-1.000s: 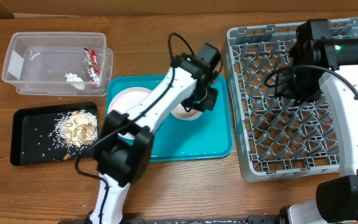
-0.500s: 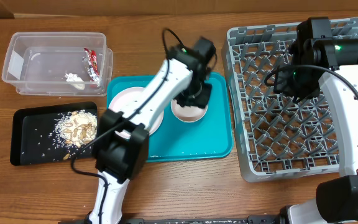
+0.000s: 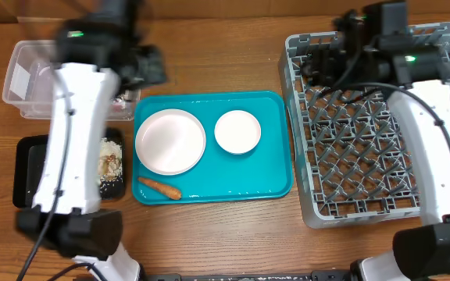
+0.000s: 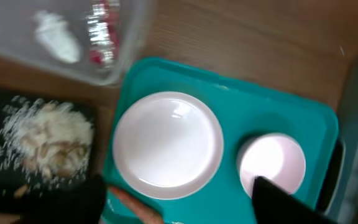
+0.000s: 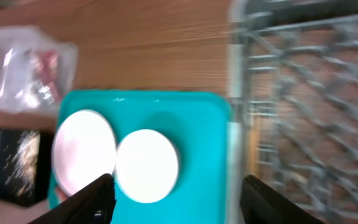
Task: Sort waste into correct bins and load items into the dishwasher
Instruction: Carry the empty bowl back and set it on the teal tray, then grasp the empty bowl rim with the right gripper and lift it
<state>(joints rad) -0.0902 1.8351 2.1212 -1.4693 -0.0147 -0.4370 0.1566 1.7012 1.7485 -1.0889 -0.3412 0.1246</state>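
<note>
On the teal tray lie a white plate, a small white bowl and an orange carrot. The clear tub holds a red-and-silver wrapper and a white tissue. Rice scraps sit in the black tray. My left gripper hovers by the tub's right end, high above the tray. It is open and empty. My right gripper hangs open and empty over the back left corner of the grey dish rack. It looks down at the bowl and plate.
The dish rack's peg grid fills the right side, with its left wall close to the teal tray's right edge. Bare wooden table lies behind the teal tray, between the tub and the rack. The left arm's white link crosses above the black tray.
My left arm has swung from over the bowl to the back left by the tub, its jaws opening. The bowl stays on the teal tray. My right gripper has moved left and opened wider.
</note>
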